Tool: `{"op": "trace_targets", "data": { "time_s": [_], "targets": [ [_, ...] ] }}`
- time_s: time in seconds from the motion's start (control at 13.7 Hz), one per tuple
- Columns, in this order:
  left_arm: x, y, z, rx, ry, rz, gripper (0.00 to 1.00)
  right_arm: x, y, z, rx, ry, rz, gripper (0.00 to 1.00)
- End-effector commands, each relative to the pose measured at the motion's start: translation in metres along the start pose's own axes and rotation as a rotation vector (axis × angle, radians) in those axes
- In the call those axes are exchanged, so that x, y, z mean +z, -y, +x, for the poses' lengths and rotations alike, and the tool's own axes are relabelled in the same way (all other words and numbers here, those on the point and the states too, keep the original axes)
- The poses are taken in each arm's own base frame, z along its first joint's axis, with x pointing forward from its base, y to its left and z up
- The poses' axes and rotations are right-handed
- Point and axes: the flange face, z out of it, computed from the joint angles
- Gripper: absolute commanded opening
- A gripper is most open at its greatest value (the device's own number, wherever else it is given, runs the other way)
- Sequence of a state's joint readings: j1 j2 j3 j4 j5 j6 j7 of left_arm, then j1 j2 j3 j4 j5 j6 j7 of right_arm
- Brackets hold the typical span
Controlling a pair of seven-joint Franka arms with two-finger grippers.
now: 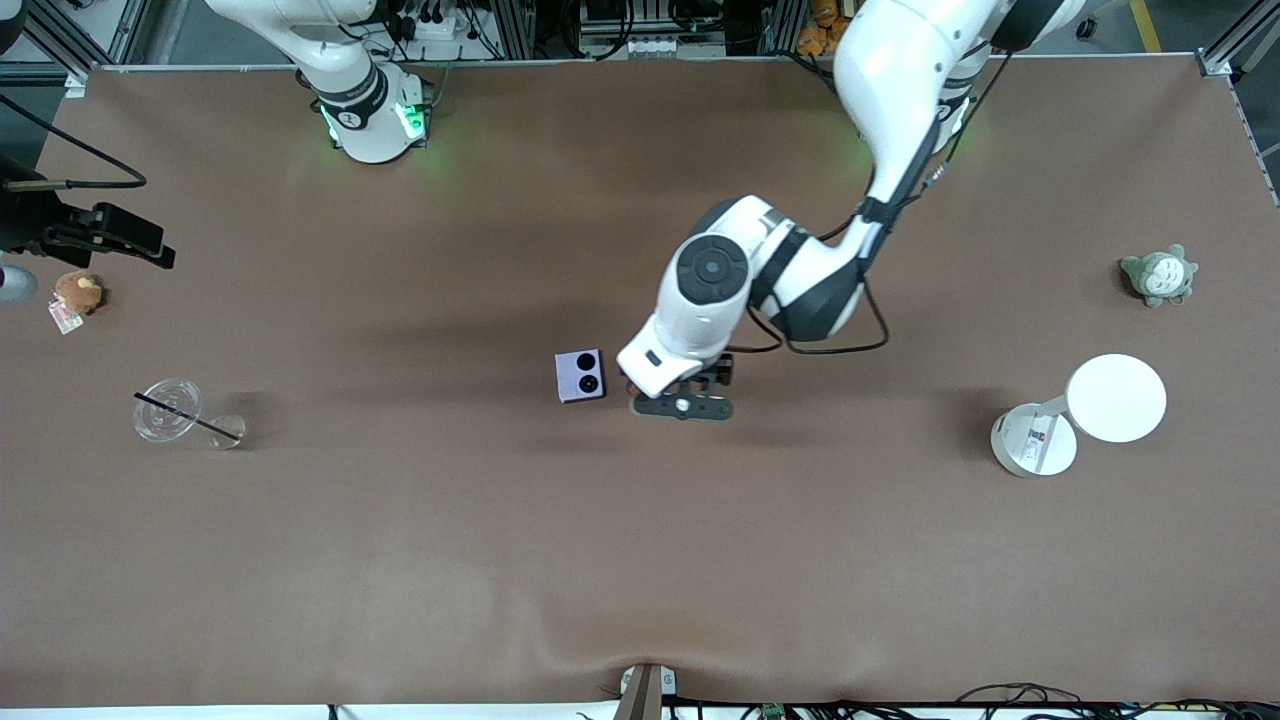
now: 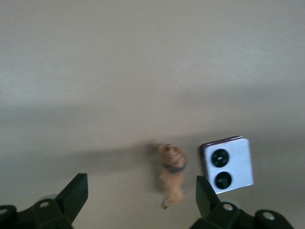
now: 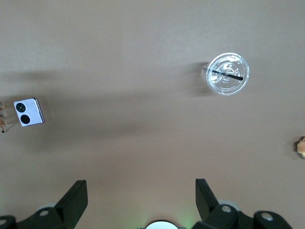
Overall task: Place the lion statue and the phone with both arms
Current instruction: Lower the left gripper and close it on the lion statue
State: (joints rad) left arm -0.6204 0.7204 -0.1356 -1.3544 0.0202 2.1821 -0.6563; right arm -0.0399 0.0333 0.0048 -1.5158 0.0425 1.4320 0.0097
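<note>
The lion statue (image 2: 172,174) is a small reddish-brown figurine lying on the brown table right beside the phone (image 2: 227,163), toward the left arm's end. The phone (image 1: 580,376) is pale lavender with two black circles, near the table's middle. My left gripper (image 2: 140,195) hangs open above the lion, which shows close to one fingertip (image 2: 204,192). In the front view the left hand (image 1: 668,392) hides the lion. My right gripper (image 3: 141,195) is open and empty, high over the table near its base; its view shows the phone (image 3: 29,112) and the lion (image 3: 4,119) far off.
A clear cup with a black straw (image 1: 168,408) and a round brown plush (image 1: 78,292) sit toward the right arm's end. A white round lamp (image 1: 1115,398) and a grey-green plush (image 1: 1160,275) sit toward the left arm's end.
</note>
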Motion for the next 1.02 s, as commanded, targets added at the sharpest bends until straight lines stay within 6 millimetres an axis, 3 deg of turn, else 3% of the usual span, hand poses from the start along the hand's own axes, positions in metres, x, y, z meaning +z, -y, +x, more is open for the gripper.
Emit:
{"op": "trace_targets", "data": {
  "time_s": [0.0,0.29,0.51,0.58,0.73,0.95],
  "targets": [
    [0.039,-0.022,-0.006,0.014,-0.031,-0.013,1.00,-0.002,-0.002,0.000,0.014,-0.005,0.005,1.00],
    [0.088,-0.027,-0.014,0.038,-0.068,-0.019,1.00,0.000,-0.003,0.005,0.016,-0.018,0.005,1.00],
    [0.092,-0.032,-0.022,0.050,-0.060,-0.013,1.00,0.000,-0.005,0.005,0.019,-0.015,0.005,1.00],
    [0.097,-0.034,-0.028,0.065,-0.052,-0.005,0.90,0.001,-0.005,0.004,0.019,-0.012,0.005,1.00],
    [0.098,-0.033,-0.031,0.099,-0.060,0.026,0.43,0.001,-0.005,0.004,0.019,-0.012,0.005,1.00],
    [0.104,-0.029,-0.035,0.112,-0.049,0.050,0.00,0.001,-0.008,0.004,0.024,-0.009,0.006,1.00]
  ]
}}
